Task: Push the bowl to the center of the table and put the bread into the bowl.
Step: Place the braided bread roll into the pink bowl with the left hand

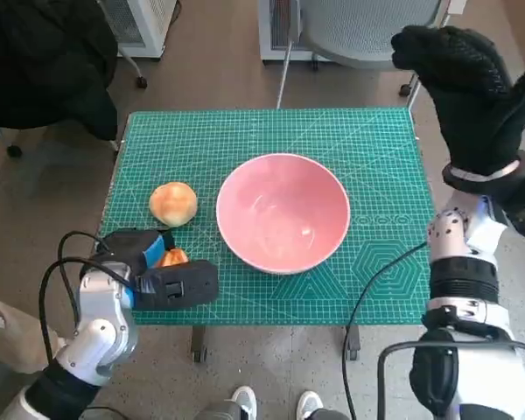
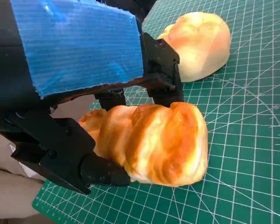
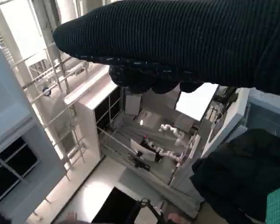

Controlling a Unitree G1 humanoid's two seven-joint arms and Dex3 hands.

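Fingers (image 2: 102,170) of the left hand (image 1: 162,273) are clamped on a golden bread loaf (image 2: 154,142); the left wrist view shows black fingers both above and below it. This bread sits at the near left edge of the green cutting mat (image 1: 376,149), and in the head view only a small orange part of it (image 1: 173,257) shows beside the blue-taped back of the hand.

A 2nd, rounder bread roll (image 1: 173,203) lies on the mat just beyond the held one, apart from it and left of the bowl.

The pink bowl (image 1: 283,213) stands upright near the middle of the mat. Its inside holds nothing but light reflections. It touches neither bread.

The left forearm (image 1: 101,328) rises from the lower left with the hand low at the mat's edge. The right hand (image 1: 464,92) is raised high above the far right corner of the table, gloved fingers extended and close together, holding nothing. The right forearm (image 1: 459,262) stands nearly upright beside the table's right edge.

Small white markings are printed along the mat grid; none can be read. A grey chair (image 1: 367,31) stands beyond the table, and 2 white shoes (image 1: 276,404) show at the near edge.
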